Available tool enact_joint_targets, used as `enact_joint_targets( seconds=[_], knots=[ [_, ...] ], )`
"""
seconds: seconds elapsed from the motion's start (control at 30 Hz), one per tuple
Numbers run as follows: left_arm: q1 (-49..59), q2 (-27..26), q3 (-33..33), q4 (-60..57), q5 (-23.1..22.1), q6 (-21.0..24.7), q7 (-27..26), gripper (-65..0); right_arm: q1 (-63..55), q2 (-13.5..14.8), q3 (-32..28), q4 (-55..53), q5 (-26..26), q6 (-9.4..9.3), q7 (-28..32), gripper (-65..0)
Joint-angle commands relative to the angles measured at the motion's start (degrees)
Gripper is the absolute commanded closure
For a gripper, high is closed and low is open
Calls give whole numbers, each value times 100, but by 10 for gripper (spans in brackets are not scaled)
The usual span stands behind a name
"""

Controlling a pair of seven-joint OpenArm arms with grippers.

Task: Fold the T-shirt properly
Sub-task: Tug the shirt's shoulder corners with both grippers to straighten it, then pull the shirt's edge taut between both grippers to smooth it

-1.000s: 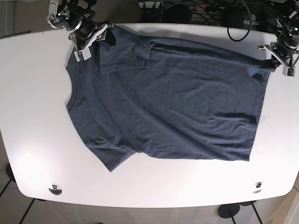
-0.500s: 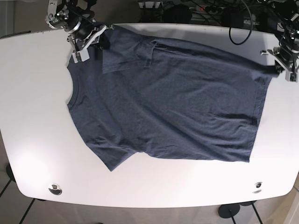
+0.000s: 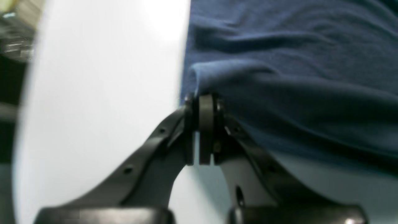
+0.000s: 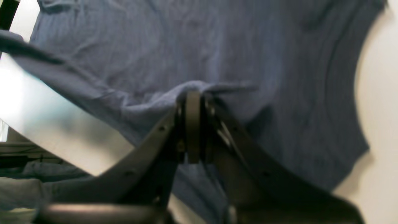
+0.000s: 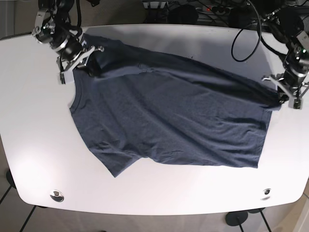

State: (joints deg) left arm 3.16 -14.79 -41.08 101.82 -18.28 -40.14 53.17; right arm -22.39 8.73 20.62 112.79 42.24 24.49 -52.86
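Blue T-shirt (image 5: 169,116) spread across white table (image 5: 29,135), far edge raised off the surface; right gripper (image 4: 192,124) clamped on a fabric fold near the collar, left gripper (image 3: 203,124) clamped on the hem corner at the opposite end.

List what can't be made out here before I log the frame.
- Far sleeve of the T-shirt: base view, hidden behind the right gripper and lifted cloth.
- Cloth between the left gripper fingers: left wrist view, hidden by the pads and blurred.
- Table edges: base view, cut off by the frame.
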Motion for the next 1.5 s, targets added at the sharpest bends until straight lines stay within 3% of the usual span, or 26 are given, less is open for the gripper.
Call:
enact_joint_targets(
  seconds=[0.03, 0.2, 0.4, 0.6, 0.73, 0.77, 0.83, 0.93, 1.07, 1.27, 1.43, 1.5],
  knots=[
    [-417, -319, 183, -402, -101, 14, -178, -3, 362, 81, 8, -172, 79, 34, 7, -14],
    [-1226, -609, 543, -1808, -101, 14, -213, -3, 1180, 318, -27, -1016, 79, 34, -28, -14],
    [-1410, -803, 745, -2591, -101, 14, -873, -3, 1619, 362, -141, -295, 97, 61, -415, -16],
    [-1577, -943, 886, -3321, -101, 14, -1154, -4, 2138, 564, -150, -1253, -105, 43, -441, -38],
    [-1595, -1137, 1115, -3628, -101, 14, -1462, -4, 1435, 573, -97, -734, -395, 34, -494, -344],
    [-1595, -1137, 1123, -3646, -101, 14, -1506, -4, 1127, 538, -97, -523, -597, 34, -485, -455],
    [-1595, -1137, 1115, -3655, -101, 14, -1515, -4, 776, 450, -124, -365, -879, 34, -468, -541],
    [-1569, -1146, 1132, -3655, -101, 14, -1629, -4, 529, 239, -159, -365, -1415, 87, -257, -544],
    [-1560, -1146, 1132, -3655, -101, 14, -1638, -4, 582, 151, -739, -638, -1899, 87, -142, -545],
    [-1516, -1146, 1106, -3646, -101, 14, -1638, -3, 670, 133, -862, -796, -1925, 43, 455, -537],
    [-1419, -1216, 1097, -3637, -110, 14, -1638, -1, 986, 169, -827, -1402, -1890, 43, 490, -457],
    [-1419, -1216, 1097, -3637, -110, 14, -1638, -1, 986, 151, -827, -1429, -1881, 43, 490, -371]
  ],
)
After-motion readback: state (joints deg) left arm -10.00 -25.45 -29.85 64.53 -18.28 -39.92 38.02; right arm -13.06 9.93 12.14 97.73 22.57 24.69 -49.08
